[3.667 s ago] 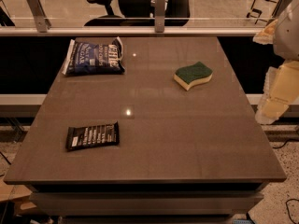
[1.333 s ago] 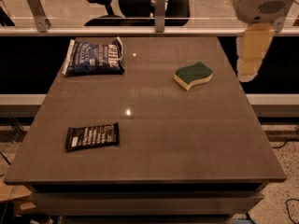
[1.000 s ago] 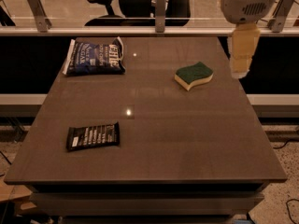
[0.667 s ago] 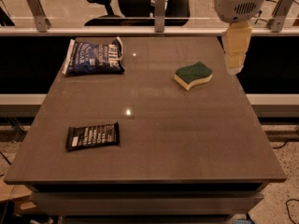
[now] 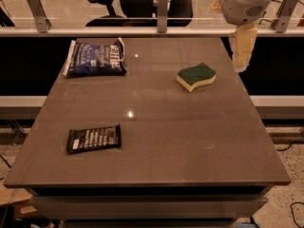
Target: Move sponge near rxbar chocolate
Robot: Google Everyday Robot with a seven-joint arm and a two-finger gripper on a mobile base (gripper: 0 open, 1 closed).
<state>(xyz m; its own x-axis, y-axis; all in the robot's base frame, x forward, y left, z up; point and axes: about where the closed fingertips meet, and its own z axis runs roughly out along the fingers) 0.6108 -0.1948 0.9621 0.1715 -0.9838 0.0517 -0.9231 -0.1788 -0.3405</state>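
The sponge (image 5: 196,76), dark green on top with a pale yellow base, lies flat on the right rear part of the table (image 5: 156,141). The rxbar chocolate (image 5: 93,138), a flat black bar with white lettering, lies at the front left. My gripper (image 5: 241,64) hangs from the arm at the upper right, pointing down over the table's right edge, a short way to the right of the sponge and above it. It holds nothing that I can see.
A crinkled dark blue chip bag (image 5: 95,57) lies at the rear left of the table. A metal rail with posts (image 5: 162,13) runs behind the table, with an office chair (image 5: 118,1) beyond it.
The arm has come in from the right side and swung up and left, so the gripper now hangs just right of the sponge. The sponge, bar and bag have not moved.
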